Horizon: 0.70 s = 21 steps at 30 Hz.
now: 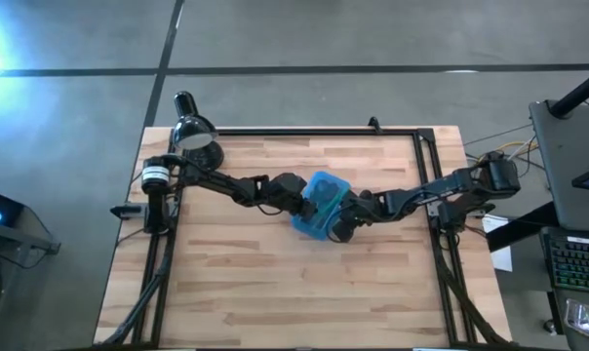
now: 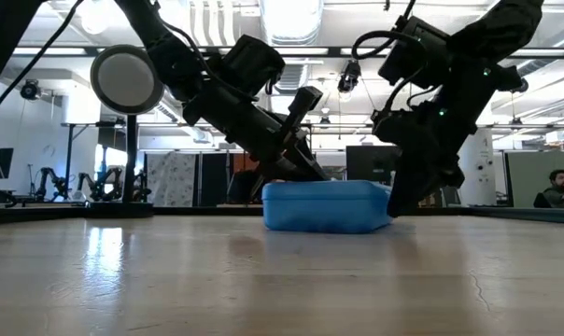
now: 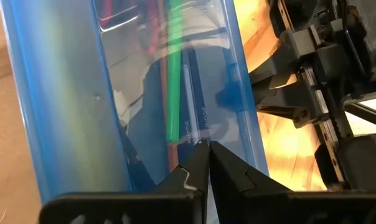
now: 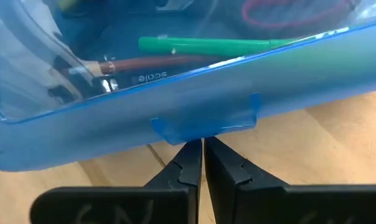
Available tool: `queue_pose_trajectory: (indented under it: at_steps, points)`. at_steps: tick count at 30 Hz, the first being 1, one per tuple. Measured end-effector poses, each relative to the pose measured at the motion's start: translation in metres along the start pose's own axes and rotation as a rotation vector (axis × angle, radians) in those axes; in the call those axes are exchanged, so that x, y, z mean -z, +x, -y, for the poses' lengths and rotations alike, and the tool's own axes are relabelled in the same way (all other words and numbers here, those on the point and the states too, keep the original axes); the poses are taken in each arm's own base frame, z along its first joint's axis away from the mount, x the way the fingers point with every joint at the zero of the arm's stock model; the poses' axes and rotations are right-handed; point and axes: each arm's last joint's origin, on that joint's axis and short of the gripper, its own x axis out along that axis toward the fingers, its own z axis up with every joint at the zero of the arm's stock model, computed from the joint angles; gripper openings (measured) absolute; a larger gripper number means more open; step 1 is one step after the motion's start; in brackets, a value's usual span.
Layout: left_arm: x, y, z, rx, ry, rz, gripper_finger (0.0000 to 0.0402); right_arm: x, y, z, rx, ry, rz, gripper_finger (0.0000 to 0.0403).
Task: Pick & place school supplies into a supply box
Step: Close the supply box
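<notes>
The blue translucent supply box [image 1: 319, 205] lies closed on the table's middle, flat on its base in the low view [image 2: 324, 206]. Through its lid I see a green pen [image 4: 206, 45], a brown pencil [image 4: 157, 64] and a red scissors handle [image 4: 287, 11]. My left gripper [image 3: 204, 144] is shut and sits on the box's left side, tips on the lid. My right gripper [image 4: 200, 143] is shut at the box's right, near side, tips at the small latch tab. My left gripper meets the clear lid [image 3: 194, 118] with its shut fingertips, slanting down from the table's left side. The box stays flat on the table. My right gripper has its shut fingertips against the lower edge of the latch tab [image 4: 203, 124] on the box's long front wall, slanting down from the table's right.
A black desk lamp [image 1: 192, 132] stands at the table's far left corner, its round head [image 2: 125, 79] facing the low camera. Bare wood lies all around the box. A person [image 2: 562, 187] sits in the room beyond the table's right.
</notes>
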Motion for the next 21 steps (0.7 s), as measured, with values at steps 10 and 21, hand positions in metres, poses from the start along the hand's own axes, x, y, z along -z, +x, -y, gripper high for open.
queue_pose_trajectory:
  at_steps: [10,21]
  points:
    - [0.006,0.001,0.003,-0.002,-0.002,-0.016,0.0000,-0.008,-0.011,0.004,0.016,-0.017,0.020,0.0013]
    - [0.007,0.001,0.003,-0.014,-0.008,-0.015,0.0000,-0.006,-0.025,0.014,0.033,0.013,-0.077,0.0013]
